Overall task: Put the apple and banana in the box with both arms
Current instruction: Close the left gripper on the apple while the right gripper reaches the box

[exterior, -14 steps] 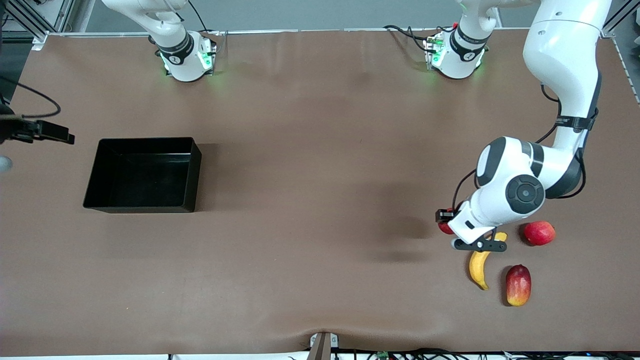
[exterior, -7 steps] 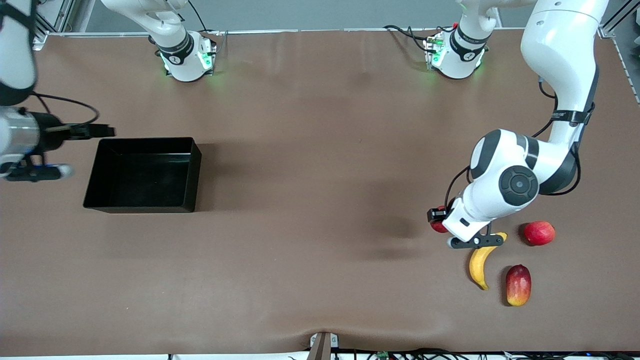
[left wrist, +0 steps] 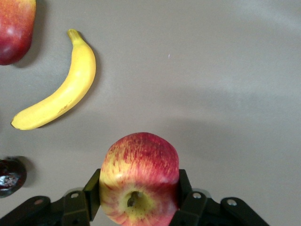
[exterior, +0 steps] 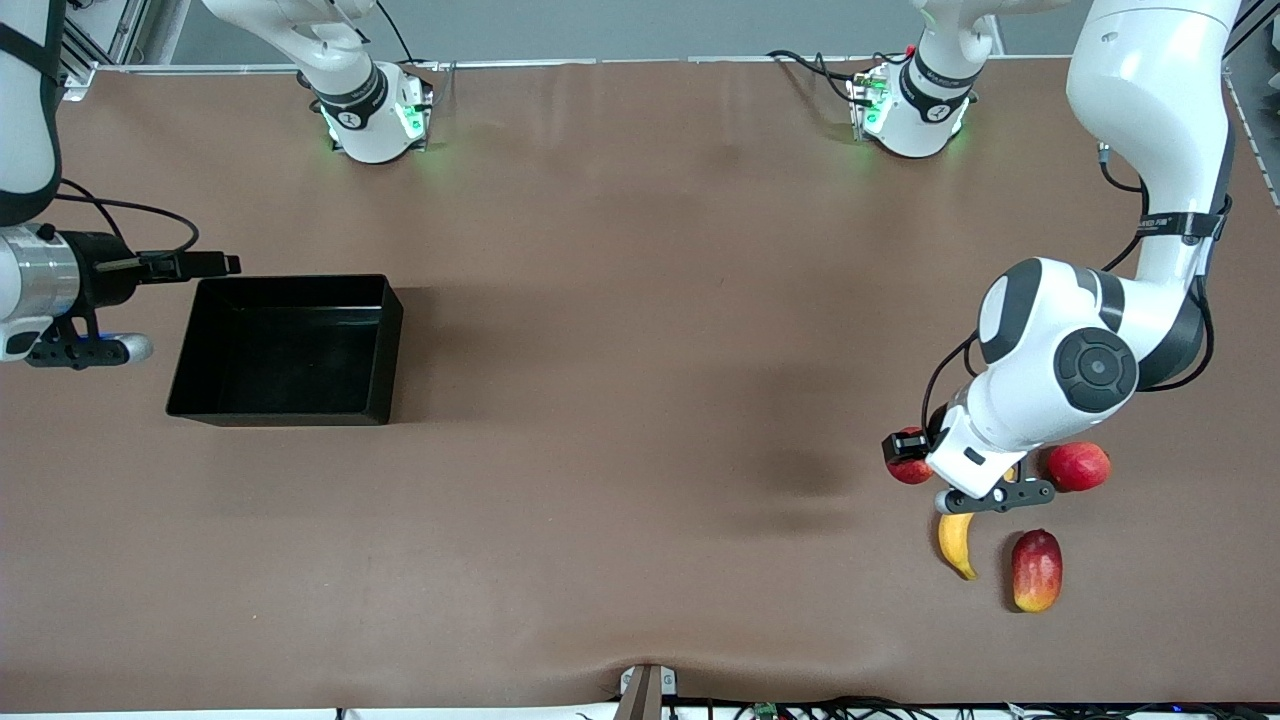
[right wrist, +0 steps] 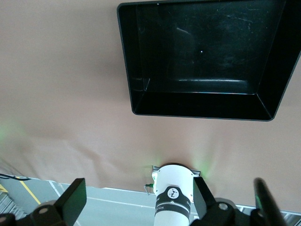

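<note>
Over the last second we have seen the left gripper swing about above the fruit cluster with the apple clamped between its fingers, while the right gripper has come in beside the box — so the apple looks picked and ready to carry. The apple sits squarely between the pads, off the table; the banana lies just beneath — untouched. The right gripper's fingers stand spread wide, empty.
</note>
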Controlling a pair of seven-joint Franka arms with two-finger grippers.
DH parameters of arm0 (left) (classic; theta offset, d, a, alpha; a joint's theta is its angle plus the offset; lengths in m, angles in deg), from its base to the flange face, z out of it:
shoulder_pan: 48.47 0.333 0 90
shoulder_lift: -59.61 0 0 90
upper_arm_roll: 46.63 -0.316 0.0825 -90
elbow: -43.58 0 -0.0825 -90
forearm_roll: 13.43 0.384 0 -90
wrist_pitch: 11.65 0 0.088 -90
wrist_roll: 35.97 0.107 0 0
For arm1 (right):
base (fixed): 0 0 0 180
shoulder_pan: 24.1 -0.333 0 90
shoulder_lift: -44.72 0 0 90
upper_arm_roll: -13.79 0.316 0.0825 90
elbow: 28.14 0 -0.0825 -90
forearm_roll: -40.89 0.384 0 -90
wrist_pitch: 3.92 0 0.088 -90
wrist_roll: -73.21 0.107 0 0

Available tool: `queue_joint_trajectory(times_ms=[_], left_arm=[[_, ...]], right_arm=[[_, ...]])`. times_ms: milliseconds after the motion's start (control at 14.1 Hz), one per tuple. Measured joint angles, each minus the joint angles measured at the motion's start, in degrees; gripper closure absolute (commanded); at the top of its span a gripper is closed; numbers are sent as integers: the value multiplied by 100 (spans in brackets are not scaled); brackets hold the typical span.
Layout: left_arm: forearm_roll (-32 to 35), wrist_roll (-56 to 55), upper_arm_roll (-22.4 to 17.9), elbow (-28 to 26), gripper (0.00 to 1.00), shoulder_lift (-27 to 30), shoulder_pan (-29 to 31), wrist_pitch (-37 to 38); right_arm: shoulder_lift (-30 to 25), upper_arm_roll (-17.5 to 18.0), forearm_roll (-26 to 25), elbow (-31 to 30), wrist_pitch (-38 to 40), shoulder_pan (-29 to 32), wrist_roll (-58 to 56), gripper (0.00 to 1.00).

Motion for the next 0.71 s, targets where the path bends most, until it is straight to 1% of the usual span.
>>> queue_joint_trajectory(times_ms=[212,354,424,495,566,707], left_arm=[[-53,-28,7,104,100,0,-5,0],[-57,-28,15,126,100,0,-7,0],[-57,-28,20,128,100,0,-7,0],[-57,-28,24,128,100,0,-8,0],[-58,-28,27,127,100,0,-9,0],[-58,-28,23,118,100,-2,1,7]], right_arm=[[149,-1,2,-35,285,9,8,0],[323,-7,-22,-50,271,112,6,0],[427,-13,-123,-54,141,190,1,0],[522,-19,-310,-60,-216,259,-6,0],[597,-27,-463,-70,-766,313,-17,0],[677,-34,-561,-186,-1703,427,-25,0]])
